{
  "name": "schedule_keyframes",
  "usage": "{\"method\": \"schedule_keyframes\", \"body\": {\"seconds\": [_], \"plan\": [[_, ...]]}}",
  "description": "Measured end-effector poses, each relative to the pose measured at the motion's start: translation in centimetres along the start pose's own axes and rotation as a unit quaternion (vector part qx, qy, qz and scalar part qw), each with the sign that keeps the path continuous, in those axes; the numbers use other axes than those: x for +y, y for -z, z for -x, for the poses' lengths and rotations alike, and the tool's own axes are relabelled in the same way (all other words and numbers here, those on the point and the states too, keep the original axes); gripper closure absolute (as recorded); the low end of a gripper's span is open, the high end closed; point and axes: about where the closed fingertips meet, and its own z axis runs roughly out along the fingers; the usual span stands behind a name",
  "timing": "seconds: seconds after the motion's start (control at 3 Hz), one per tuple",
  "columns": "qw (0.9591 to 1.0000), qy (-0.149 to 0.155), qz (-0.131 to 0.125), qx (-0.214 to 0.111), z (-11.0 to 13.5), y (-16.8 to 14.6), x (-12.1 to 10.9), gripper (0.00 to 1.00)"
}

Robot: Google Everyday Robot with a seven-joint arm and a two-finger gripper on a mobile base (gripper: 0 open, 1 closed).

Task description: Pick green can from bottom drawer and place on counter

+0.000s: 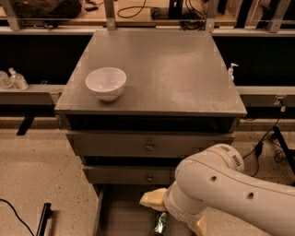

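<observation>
Claw (pixel 172 215): low at the near edge of the view, over the open bottom drawer; two cream fingers (pixel 153 199) show, one to the left of the wrist and one at its near right; they stand spread well apart, pinching nothing.

Arm (pixel 230 193): thick white casing coming in from the near right; it hides the right end of the middle drawer front, a little of the top one and much of the open tray.

Green can (pixel 160 224): shiny green, inside the bottom drawer, just near of the left finger and to the left of the wrist; its near end is cut off by the edge of the view; whether a finger touches it cannot be told.

Bottom drawer (pixel 120 213): the lowest one, standing open toward the near side; a grey floor and a left side wall are in sight.

Upper drawers: two shallow grey fronts, both shut; a small round knob on the top one (pixel 149 147) and another on the middle one (pixel 149 177).

Counter (pixel 184 69): broad grey metal top of the cabinet, dull and scuffed.

White bowl (pixel 106 83): upright on the counter, near its left front corner.

Pump bottle (pixel 232 72): small and clear, just beyond the right edge of the counter.

Wooden bench (pixel 147 14): pale, along the far side, with black cables on it.

Floor (pixel 41 170): pale and speckled; a dark bar (pixel 44 219) lies at the near left.
</observation>
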Motion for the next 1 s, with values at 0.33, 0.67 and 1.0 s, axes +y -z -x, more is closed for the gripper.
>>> {"method": "schedule_keyframes", "body": {"seconds": [0.33, 0.67, 1.0], "plan": [[0.9998, -0.006, 0.02, -0.005, -3.2, -4.4, -0.5, 0.0], [0.9986, -0.033, 0.041, 0.006, -8.0, -11.1, 0.1, 0.0], [0.9975, -0.019, 0.064, 0.023, -9.8, -13.0, 1.7, 0.0]]}}
